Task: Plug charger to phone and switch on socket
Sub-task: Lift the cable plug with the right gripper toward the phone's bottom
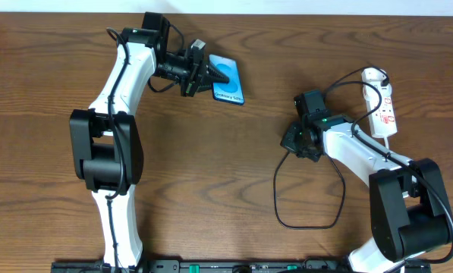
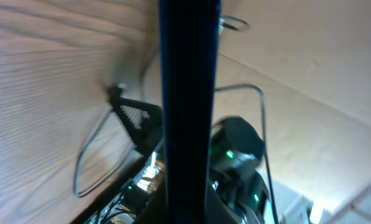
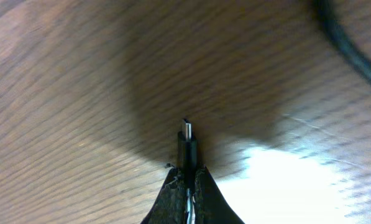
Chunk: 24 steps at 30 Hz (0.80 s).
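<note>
A wooden table of dark brown wood fills the overhead view, its grain running left to right. A pale strip borders its far edge. In the right wrist view a bright patch of glare lies on the wood beside a dark shadow

Top-down overhead; close-up wrist views

Left arm stretched toward far edge, left gripper clamped on phone, right arm bent near right edge, right gripper pinching charger tip
</note>
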### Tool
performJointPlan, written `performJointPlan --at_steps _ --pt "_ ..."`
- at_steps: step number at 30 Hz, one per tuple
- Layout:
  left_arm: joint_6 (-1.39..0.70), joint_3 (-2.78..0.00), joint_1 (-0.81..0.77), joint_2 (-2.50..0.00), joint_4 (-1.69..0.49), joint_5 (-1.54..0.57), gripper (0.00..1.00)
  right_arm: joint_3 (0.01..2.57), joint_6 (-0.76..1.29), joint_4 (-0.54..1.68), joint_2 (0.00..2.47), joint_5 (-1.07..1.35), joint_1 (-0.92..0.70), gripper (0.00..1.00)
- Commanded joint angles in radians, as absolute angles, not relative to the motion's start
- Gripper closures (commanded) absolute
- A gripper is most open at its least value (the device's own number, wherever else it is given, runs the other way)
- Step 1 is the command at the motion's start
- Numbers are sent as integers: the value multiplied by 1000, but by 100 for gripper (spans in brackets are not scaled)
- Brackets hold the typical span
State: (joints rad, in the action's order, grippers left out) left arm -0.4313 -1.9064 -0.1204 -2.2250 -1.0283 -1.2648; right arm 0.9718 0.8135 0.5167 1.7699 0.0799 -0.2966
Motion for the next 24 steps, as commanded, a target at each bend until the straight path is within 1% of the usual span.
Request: performJointPlan --at_steps 1,3,5,11,13,16,21,22,24 --pt "-271 -1915 -120 -2188 -1003 -1509 93 989 710 507 1766 173 -287 99" --pt "-236 -1915 -120 -2188 -980 -1573 93 1008 638 507 1749 229 -287 99" --pt "-232 -1915 -120 -2188 -973 -1573 93 1022 582 508 1720 291 -287 99" --pt "-228 -1915 -130 -2188 -958 -1573 93 1026 577 505 1554 391 -287 99" --pt "-228 -1915 -141 -2188 -942 -1573 93 1026 527 495 1496 425 -287 99" --pt "-229 -1915 -162 -2186 -894 -1573 92 1026 412 463 1454 566 -287 99" --pt "-266 -1916 -186 -2132 -762 -1573 93 1026 375 446 1453 759 -286 99" --pt "-266 -1916 -186 -2114 -738 -1573 93 1026 369 419 1453 811 -285 99" --pt "-266 -1916 -186 -2049 -675 -1573 93 1026 362 317 1453 991 -281 99"
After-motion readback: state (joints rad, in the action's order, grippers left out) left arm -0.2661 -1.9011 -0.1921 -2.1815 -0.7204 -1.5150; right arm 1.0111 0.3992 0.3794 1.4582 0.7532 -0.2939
